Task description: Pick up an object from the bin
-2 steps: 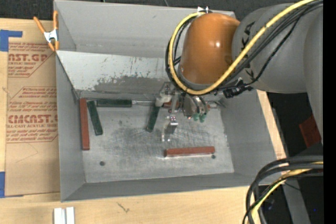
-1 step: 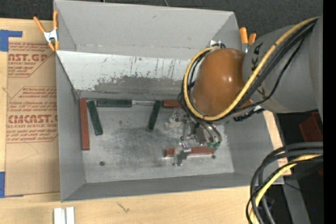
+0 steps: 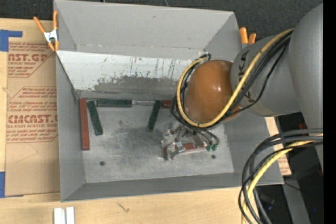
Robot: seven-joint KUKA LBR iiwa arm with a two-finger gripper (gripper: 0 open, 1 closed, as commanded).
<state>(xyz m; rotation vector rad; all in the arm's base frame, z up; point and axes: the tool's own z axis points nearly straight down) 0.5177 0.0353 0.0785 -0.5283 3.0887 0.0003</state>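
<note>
I have the tool (image 3: 181,145) down low at the floor of the bin (image 3: 142,23), front right, with the arm's orange cover (image 3: 207,89) hanging over it. I cannot tell if the tool is open or closed, since the cover and cables (image 3: 247,81) block the angle. A reddish strip (image 3: 188,150) sits right at the tool; it could be a bin item or part of the robot, I can't say. The nearest clear item is a slanted green stick (image 3: 154,115) just beside the tool on its left, top end near the back wall, probably resting where it slid. A small red piece (image 3: 166,104) is next to that end. The back green stick (image 3: 113,104) lies flat along the back wall. The left green stick (image 3: 94,118) and a red-brown stick (image 3: 84,128) lie side by side by the left wall, well apart from the tool. My guess is the candidate pick is whatever sits under the tool, nothing lifted yet. Dark letters (image 3: 243,63) on the arm shell are cut by cables and not readable whole. I see no labels on the sticks.
</note>
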